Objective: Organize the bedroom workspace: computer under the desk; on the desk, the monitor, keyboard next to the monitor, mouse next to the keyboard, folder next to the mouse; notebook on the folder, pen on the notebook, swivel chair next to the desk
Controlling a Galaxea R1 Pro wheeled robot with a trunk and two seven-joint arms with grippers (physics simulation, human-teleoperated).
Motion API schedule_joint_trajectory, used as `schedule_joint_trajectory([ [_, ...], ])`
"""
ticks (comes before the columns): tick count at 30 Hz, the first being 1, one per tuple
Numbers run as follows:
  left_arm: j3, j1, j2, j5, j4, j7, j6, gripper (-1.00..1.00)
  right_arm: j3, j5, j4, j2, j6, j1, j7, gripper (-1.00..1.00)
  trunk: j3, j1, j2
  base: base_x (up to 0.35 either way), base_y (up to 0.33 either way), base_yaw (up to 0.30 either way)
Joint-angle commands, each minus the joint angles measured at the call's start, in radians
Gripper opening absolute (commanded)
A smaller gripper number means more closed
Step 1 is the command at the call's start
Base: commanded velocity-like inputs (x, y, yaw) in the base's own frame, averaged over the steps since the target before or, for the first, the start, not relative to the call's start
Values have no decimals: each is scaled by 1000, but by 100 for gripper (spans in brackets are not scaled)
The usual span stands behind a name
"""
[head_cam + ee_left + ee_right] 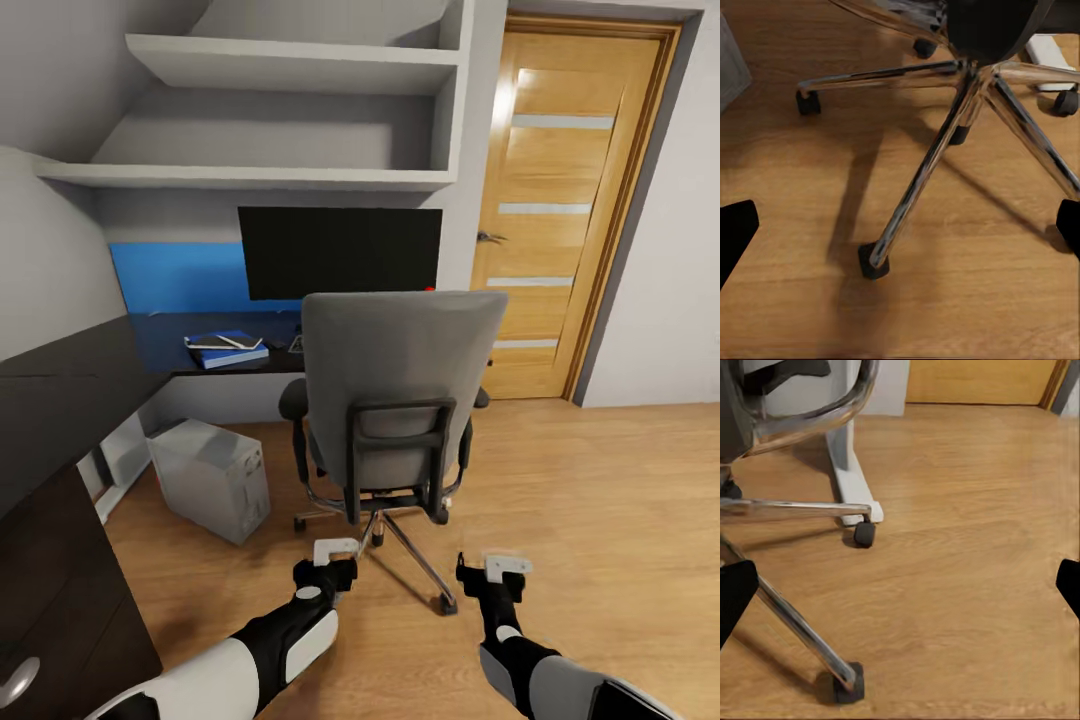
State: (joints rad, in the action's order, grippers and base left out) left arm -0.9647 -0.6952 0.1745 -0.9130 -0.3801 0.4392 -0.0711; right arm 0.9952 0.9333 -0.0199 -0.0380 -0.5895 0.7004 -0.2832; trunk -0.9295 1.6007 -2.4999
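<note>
The grey swivel chair [400, 370] stands with its back to me, in front of the dark desk [160, 350]. Behind it the black monitor [340, 252] stands on the desk. A blue folder [228, 352] lies on the desk left of the chair, with a notebook [222, 341] and what looks like a pen on top. The grey computer [210, 478] sits on the floor by the desk's edge. The chair hides most of the keyboard, but not the mouse. My left gripper [335, 562] and right gripper [497, 572] hang open, low behind the chair's chrome base [945, 142].
A dark cabinet [60, 560] runs along my left. Grey shelves [290, 120] hang above the desk. A wooden door [570, 210] stands shut at the right. The chair's casters [847, 682] rest on the wooden floor [600, 500], near a white desk leg [849, 472].
</note>
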Motion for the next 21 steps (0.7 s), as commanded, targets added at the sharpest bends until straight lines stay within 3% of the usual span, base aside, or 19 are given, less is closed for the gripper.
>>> schedule_joint_trajectory([
  [1, -8, -1, 0, -13, 13, 4, -6, 100, 13, -1, -2, 3, -1, -11, -5, 100, 3, -1, 0, -2, 0, 0],
  [2, -9, -1, 0, -15, 26, 5, -6, 100, 13, -1, -2, 7, -1, -22, -5, 100, 6, -4, 6, -1, 0, 0],
  [3, -10, 2, 0, -24, 111, 5, -8, 100, 13, 1, -3, 38, -1, -121, -5, 100, 9, -8, 13, 0, 0, 0],
  [15, -9, 94, 0, -25, 260, 4, -25, 100, 14, 0, -3, 44, 5, -181, -4, 100, 47, -54, 97, 0, 0, 0],
  [16, -9, 151, 0, -26, 282, 5, -103, 100, 16, -1, -4, 37, 10, -209, -1, 100, 50, -58, 104, 0, 0, 0],
  [21, -9, 220, 0, -26, 298, 5, -154, 100, 15, -1, -4, 32, 11, -264, 0, 100, 66, -77, 139, 0, 0, 0],
])
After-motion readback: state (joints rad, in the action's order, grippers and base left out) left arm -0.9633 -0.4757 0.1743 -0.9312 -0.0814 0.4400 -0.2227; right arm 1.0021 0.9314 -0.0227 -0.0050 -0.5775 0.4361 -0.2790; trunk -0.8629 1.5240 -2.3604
